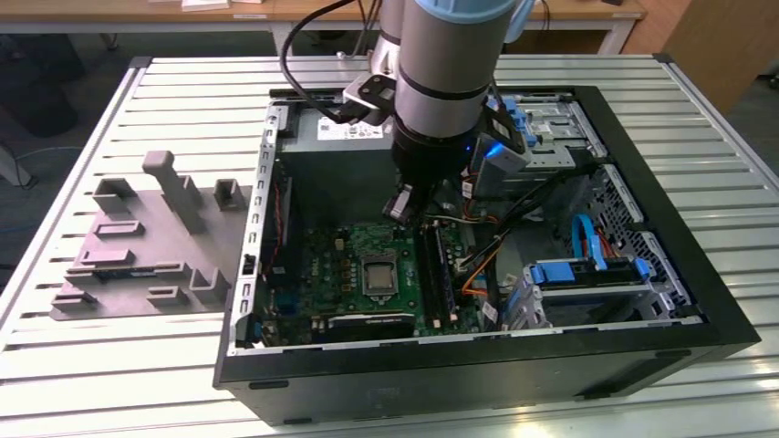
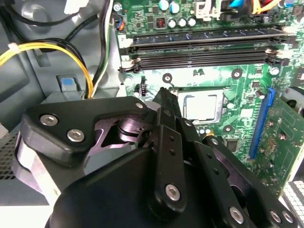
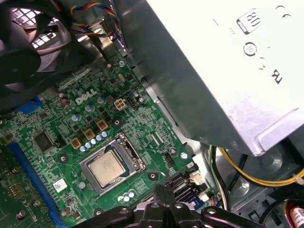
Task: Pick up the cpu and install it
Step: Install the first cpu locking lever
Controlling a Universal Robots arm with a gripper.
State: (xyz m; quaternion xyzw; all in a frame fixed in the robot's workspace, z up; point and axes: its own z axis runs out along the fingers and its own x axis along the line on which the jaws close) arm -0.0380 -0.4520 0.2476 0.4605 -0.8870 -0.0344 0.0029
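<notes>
My gripper (image 2: 164,92) hangs inside the open computer case (image 1: 681,338), above the green motherboard (image 3: 61,99) and near the big grey power supply box (image 3: 223,71). My fingers come together to a narrow dark tip with nothing between them, so I judge the jaws pressed together and empty.

The cpu (image 3: 108,168) lies flat in its silver-framed socket (image 3: 135,154), its pale metal top facing up; in the second wrist view it shows as a light square (image 2: 199,105) just beyond my fingertip. In the exterior view the socket (image 1: 379,274) sits below and slightly to the exterior view's left of my wrist. The chip looks seated, though I cannot tell whether it is fully down in the frame or whether the retaining frame is latched.

The risks as I read them:
- If the chip sits slightly skewed, any downward press from my tip could bend the contacts beneath it.
- My fingertip is close to the memory slots (image 2: 199,47) and the small capacitors (image 3: 92,138); a sideways drift could clip them.
- The yellow cables (image 2: 57,50) run near my body and could snag if I swing towards the power supply.
</notes>
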